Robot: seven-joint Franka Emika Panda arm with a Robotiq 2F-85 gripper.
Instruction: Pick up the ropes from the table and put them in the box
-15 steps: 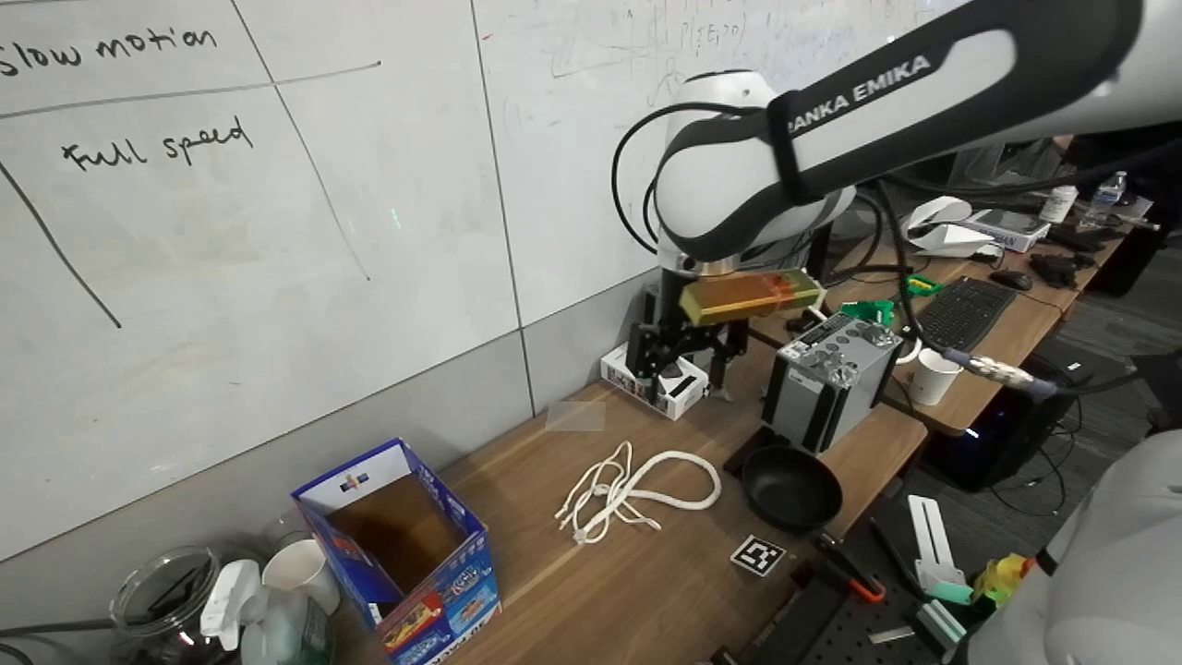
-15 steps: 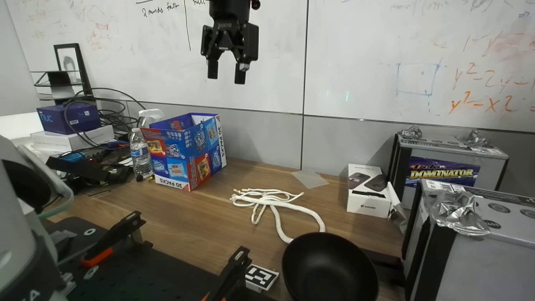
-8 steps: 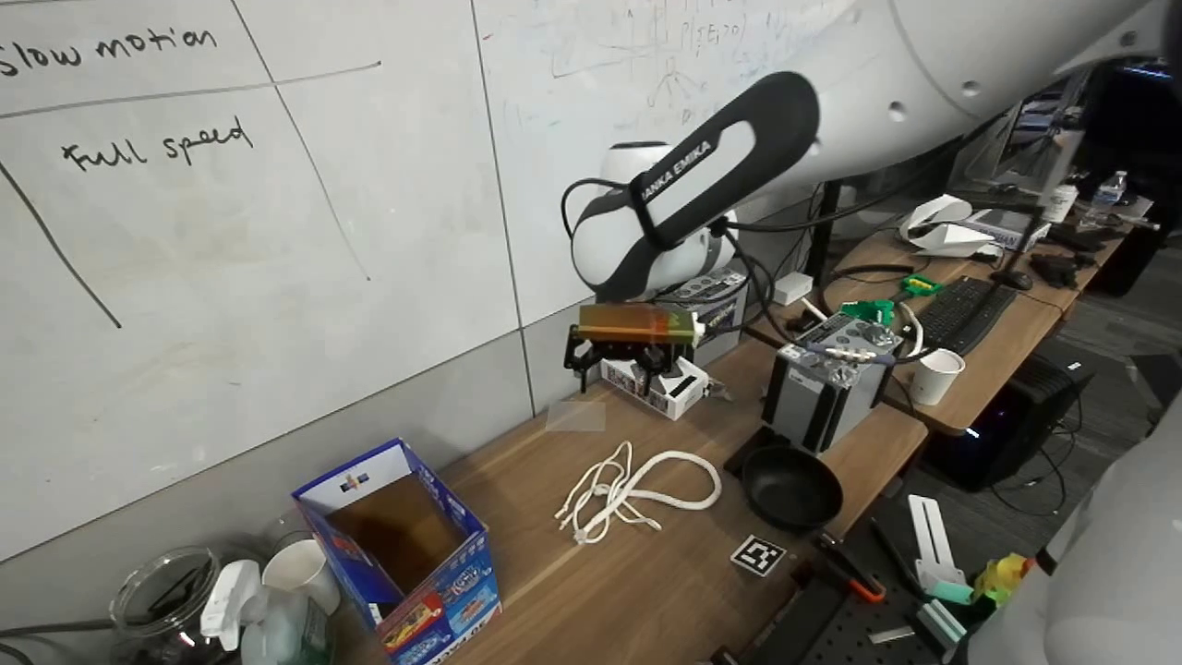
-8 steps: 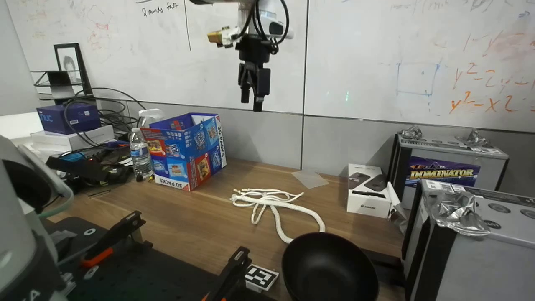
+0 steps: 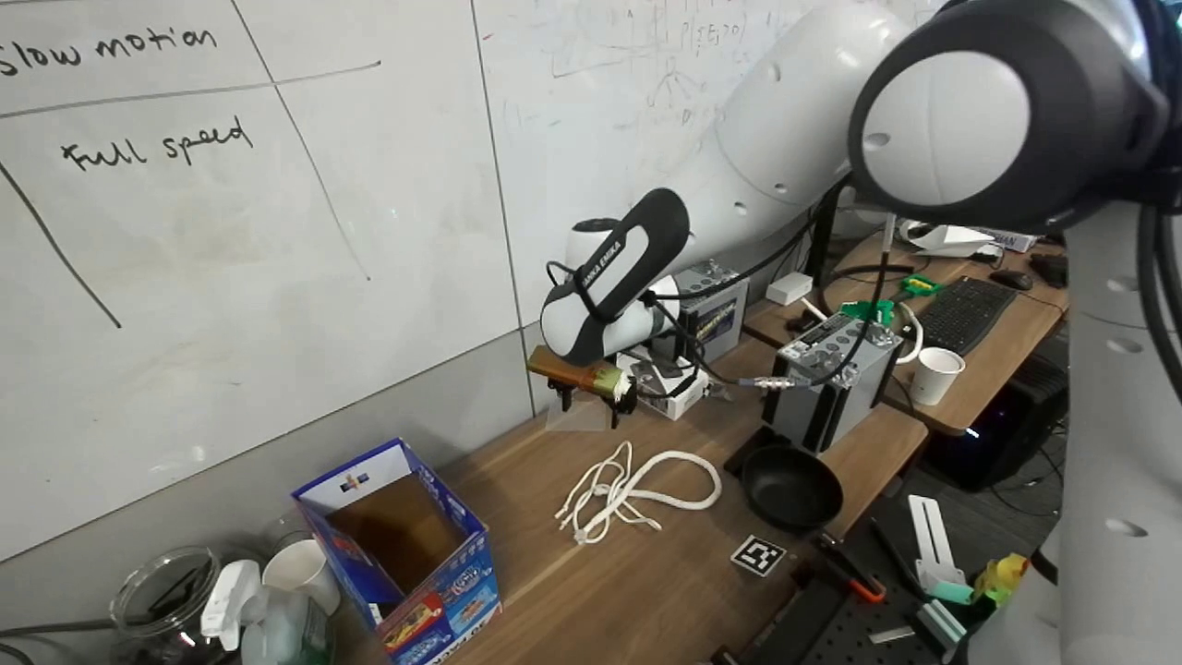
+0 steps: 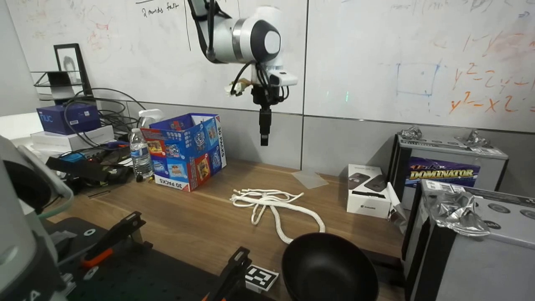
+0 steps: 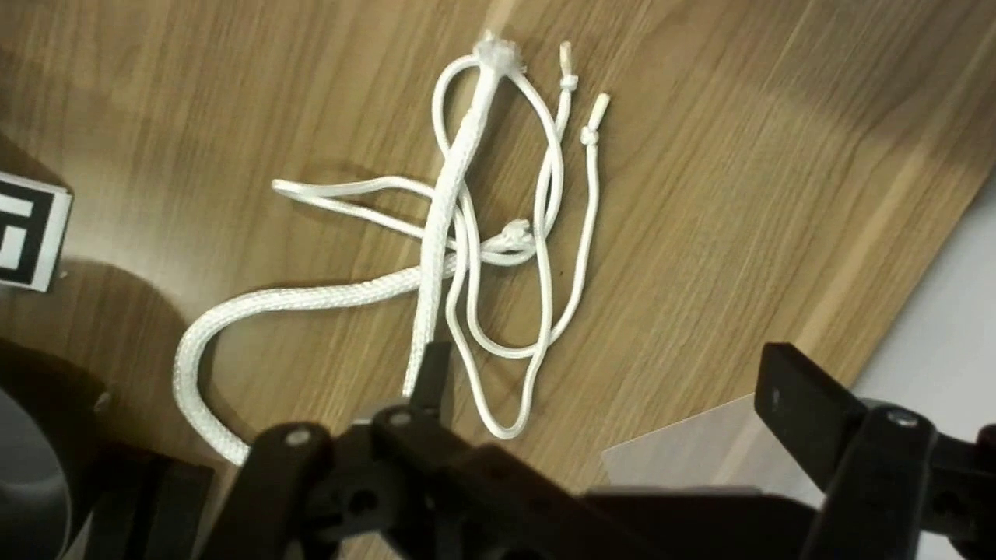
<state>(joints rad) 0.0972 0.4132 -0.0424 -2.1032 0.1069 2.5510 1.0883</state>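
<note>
One tool (image 5: 591, 417) lower, one blue box (image 6: 188, 152)

ropes (image 7: 433, 257): braided fibre (faintly shiny) | table (image 7: 700, 194): smooth wood-grain | box (image 6: 190, 154): printed cardboard

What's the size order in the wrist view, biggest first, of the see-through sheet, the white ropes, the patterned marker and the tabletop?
1. Tabletop
2. White ropes, by overall spread
3. See-through sheet, partly hidden
4. Patterned marker, cut off at the picture's edge
Last two ranked by visible parts only.
</note>
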